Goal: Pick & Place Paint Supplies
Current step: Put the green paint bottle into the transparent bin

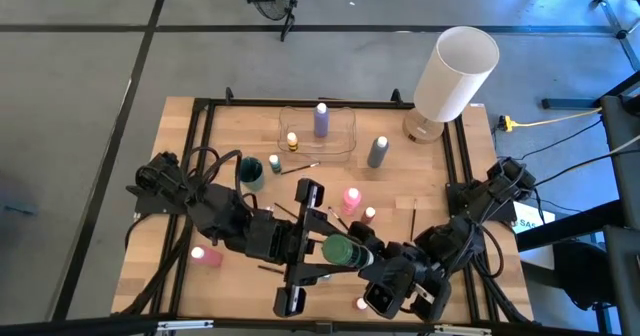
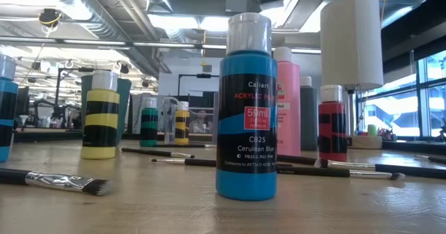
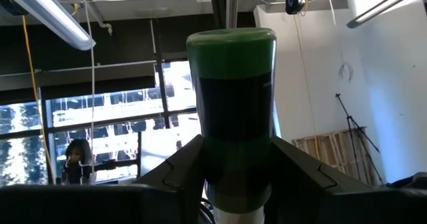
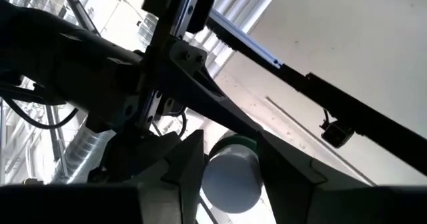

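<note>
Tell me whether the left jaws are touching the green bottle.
Touching. The left wrist view shows the left gripper with both jaws pressed against the sides of the green bottle, no gap on either side.

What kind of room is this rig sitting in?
Probably a lab or industrial workshop: exposed ceiling ducts, a concrete floor around the wooden table, and large windows. Both grippers hold a green paint bottle.

Green paint bottle (image 1: 338,250) midair; other bottles (image 1: 321,119) standing.
</note>
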Robot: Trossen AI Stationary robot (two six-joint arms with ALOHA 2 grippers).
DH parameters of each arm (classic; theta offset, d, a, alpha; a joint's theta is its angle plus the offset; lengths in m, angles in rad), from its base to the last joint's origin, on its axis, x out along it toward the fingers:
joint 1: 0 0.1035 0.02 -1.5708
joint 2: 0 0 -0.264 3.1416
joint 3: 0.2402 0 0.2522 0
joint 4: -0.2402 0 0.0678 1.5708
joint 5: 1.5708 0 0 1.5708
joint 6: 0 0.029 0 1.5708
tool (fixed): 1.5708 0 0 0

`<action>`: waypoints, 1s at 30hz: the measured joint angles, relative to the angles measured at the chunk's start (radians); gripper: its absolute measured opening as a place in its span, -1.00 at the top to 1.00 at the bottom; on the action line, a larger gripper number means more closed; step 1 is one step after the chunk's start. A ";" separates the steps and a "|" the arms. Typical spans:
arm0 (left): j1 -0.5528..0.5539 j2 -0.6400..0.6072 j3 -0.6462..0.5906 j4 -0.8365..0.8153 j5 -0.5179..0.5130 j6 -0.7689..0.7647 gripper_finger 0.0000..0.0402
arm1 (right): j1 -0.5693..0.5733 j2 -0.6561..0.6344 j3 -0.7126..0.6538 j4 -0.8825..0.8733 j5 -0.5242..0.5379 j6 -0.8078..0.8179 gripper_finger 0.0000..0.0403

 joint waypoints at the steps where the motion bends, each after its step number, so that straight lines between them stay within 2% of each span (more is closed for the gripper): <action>1: 0.000 0.000 0.000 -0.001 0.000 -0.002 0.30 | 0.001 0.000 0.000 -0.004 0.000 0.000 0.30; 11: -0.002 0.000 0.000 0.002 -0.010 0.007 0.30 | 0.009 0.000 0.000 0.014 0.023 0.095 0.27; 23: -0.006 0.000 0.000 0.005 -0.022 0.006 0.30 | 0.008 0.002 0.000 0.021 0.034 0.103 -0.14; 30: -0.020 0.000 0.000 0.004 -0.023 0.025 0.30 | 0.008 0.003 -0.001 0.053 0.031 0.067 -0.11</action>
